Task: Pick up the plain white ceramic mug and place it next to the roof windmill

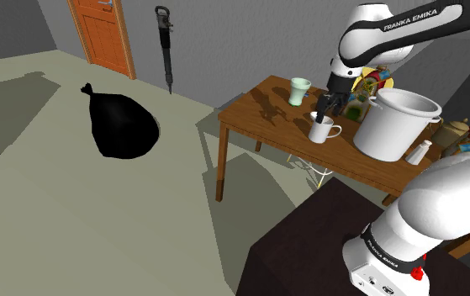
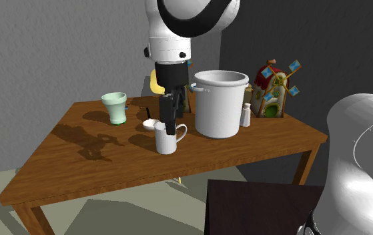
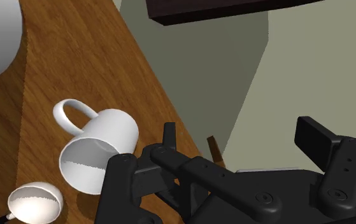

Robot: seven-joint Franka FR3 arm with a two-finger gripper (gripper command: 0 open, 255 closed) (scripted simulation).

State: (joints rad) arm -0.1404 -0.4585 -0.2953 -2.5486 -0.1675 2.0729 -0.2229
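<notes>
Had the claw (image 2: pixel 168 127) spread and pointing down, fingers well apart in the wrist view and clasping nothing. Found the white mug (image 2: pixel 167 141) directly beneath it, upright on the wooden table (image 2: pixel 78 160), mouth up. Noted one fingertip down at the rim and the mug's body not between the fingers; could not tell whether tip and rim touched. Noted the handle turned toward the big white pot (image 2: pixel 219 103), on the second exterior view's right. Saw nothing inside the mug.

Placed a small white bowl (image 2: pixel 150 123) just beside it, and a pale green cup (image 2: pixel 115 107) further to that view's left. Could not see into the pot. Spotted the roof windmill (image 2: pixel 275 90) beyond the pot, with a white shaker (image 2: pixel 245 115) between them. Judged the coming move to be a pinch on the mug's wall, then a carry round the pot.
</notes>
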